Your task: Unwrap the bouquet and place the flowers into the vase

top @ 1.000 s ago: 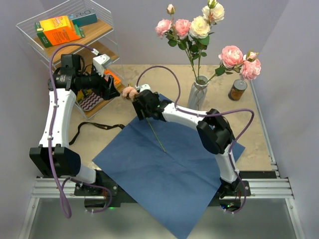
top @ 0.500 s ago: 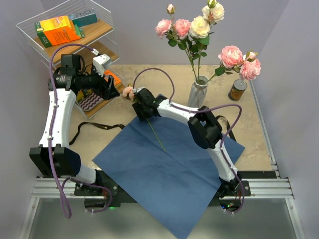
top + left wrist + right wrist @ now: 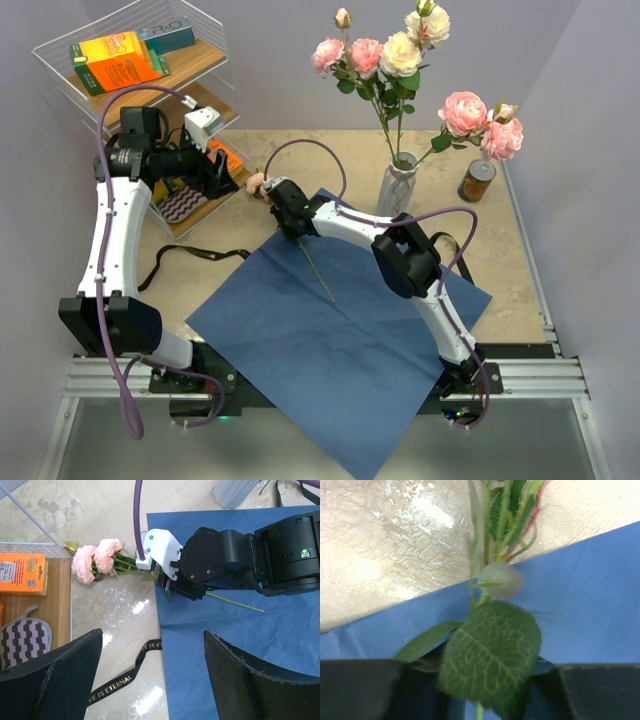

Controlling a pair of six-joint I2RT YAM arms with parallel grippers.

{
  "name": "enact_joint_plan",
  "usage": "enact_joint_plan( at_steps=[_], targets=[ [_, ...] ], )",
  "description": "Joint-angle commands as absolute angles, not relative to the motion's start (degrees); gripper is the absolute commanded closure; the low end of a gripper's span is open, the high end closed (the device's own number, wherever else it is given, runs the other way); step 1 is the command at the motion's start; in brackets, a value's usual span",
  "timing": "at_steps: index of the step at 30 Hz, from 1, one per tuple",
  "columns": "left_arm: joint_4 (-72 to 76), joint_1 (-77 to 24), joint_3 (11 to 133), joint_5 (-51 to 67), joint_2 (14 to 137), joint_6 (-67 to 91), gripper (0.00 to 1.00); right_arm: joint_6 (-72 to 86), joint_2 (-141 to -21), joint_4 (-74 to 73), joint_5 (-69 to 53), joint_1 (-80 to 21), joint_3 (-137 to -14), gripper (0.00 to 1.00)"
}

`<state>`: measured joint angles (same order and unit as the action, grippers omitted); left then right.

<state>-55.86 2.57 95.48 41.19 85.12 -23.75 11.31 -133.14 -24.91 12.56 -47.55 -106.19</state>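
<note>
One loose flower (image 3: 257,184) lay flat on the far-left part of the counter (image 3: 520,262), its long axis diagonal. Its two pink blooms (image 3: 83,564) pointed toward the far-left corner and rested on bare counter just off the blue paper (image 3: 350,350). The thin stem (image 3: 318,272) trailed back over the paper toward the near-right.

The right jaws, at the end of the right arm (image 3: 340,222), sat over the leafy part of the stem just behind the blooms, at the paper's far-left edge. In the right wrist view they stood apart, one finger (image 3: 370,690) on each side. A broad leaf (image 3: 490,665) and the stem lay between them, blue paper showed in the gap, and they were not closed on the stem.

The left jaws hung wide apart, holding nothing, above the counter's left side beside the wire shelf (image 3: 130,60), apart from the flower.

One vase (image 3: 397,185) stood upright near the far edge, right of the middle. It held the flowers (image 3: 400,55): six full blooms, plus small buds. There was one sheet of paper. One black ribbon (image 3: 195,253) lay loose by the left edge, and one brown jar (image 3: 477,181) stood near the far-right corner.
</note>
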Motion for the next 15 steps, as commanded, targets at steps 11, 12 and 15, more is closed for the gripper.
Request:
enact_joint_plan(
  at_steps=[11,12,15],
  targets=[
    [-56.51,2.64,98.53,40.25,85.17,-24.79,0.13,13.45,-129.66,-22.77,14.59,-47.46,-105.03,1.00],
    [-56.69,2.64,98.53,40.17,85.08,-24.79,0.14,13.45,-128.42,-22.59,14.76,-47.46,-104.77,1.00],
    [-56.95,2.64,98.88,40.60,84.99,-24.43,0.14,13.36,-121.22,-21.62,16.34,-47.46,-103.28,1.00]
  ],
)
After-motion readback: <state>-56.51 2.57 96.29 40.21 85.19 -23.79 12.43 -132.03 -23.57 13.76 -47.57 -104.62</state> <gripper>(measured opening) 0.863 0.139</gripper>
